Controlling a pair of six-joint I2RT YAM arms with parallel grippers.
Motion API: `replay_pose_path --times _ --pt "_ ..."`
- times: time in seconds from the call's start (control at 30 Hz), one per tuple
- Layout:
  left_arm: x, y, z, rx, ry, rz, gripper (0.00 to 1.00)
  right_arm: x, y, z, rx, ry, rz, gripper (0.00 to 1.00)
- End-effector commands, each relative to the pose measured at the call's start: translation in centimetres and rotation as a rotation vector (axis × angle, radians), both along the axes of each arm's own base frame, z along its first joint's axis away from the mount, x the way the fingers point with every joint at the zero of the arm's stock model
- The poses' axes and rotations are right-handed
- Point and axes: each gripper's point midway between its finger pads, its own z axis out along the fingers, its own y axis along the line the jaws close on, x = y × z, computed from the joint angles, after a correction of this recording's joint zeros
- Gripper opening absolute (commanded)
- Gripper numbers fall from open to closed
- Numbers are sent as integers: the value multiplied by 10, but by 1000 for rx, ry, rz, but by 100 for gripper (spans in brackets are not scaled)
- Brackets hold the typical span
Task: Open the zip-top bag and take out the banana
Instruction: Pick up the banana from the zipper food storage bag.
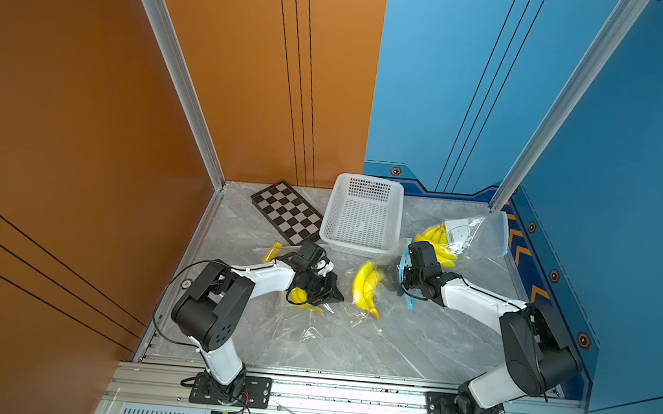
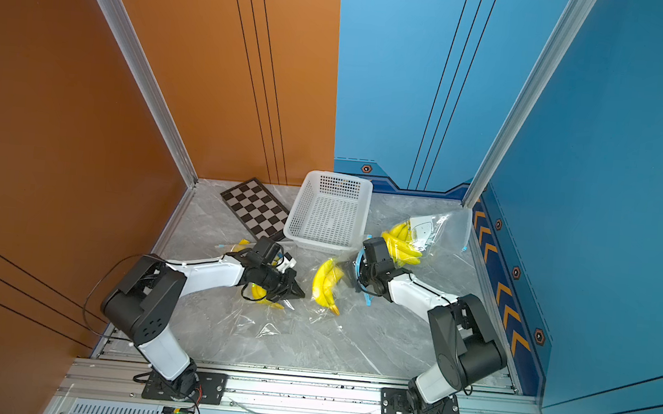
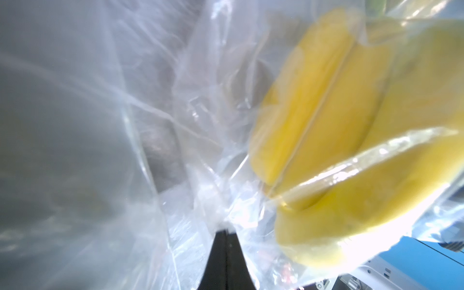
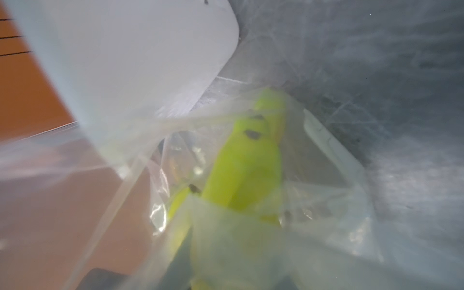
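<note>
In both top views a yellow banana (image 1: 366, 287) (image 2: 325, 283) bunch lies mid-table inside a clear zip-top bag (image 1: 361, 321) (image 2: 320, 317). My left gripper (image 1: 336, 296) (image 2: 297, 293) is at the bag's left side. The left wrist view shows that gripper (image 3: 226, 231) shut on a pinch of the film, with the banana (image 3: 326, 113) behind the plastic. My right gripper (image 1: 391, 281) (image 2: 350, 277) reaches into the bag's mouth from the right, and the blue zip edge (image 1: 409, 301) hangs round it. In the right wrist view the banana (image 4: 246, 170) runs down between that gripper's (image 4: 233, 276) dark fingers. Film blurs whether they press on it.
A white basket (image 1: 331, 212) stands behind the bag, and a chessboard (image 1: 286, 212) lies to its left. A second bag of bananas (image 1: 442, 238) lies at the back right. A third bag with bananas (image 1: 299, 295) sits under my left wrist.
</note>
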Motion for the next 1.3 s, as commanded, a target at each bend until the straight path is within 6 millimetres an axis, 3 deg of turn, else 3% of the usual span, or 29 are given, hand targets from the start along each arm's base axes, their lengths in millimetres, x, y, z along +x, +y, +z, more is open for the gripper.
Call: replay_pose_path --times 0.0,0.13,0.23,0.3,0.5,0.7,1.07,1.27 --pt "-2 28 -7 73 27 70 0 -3 -10 19 20 -36 25 24" --pt "6 43 -2 67 16 123 0 -6 -27 33 42 -50 27 24" --pt "25 34 19 -45 -64 138 0 -9 -39 41 61 -64 20 24" --pt "29 38 22 -20 -68 142 0 -10 -47 43 66 -65 15 23" --pt "34 75 18 101 -42 246 0 -14 -67 59 118 -92 -2 23" --pt "29 99 6 172 23 305 0 -9 -95 79 139 -150 -67 23" --pt "15 105 -2 199 67 318 0 1 -121 107 115 -271 -155 23" --pt "-1 106 -5 196 96 317 0 11 -137 139 82 -427 -248 23"
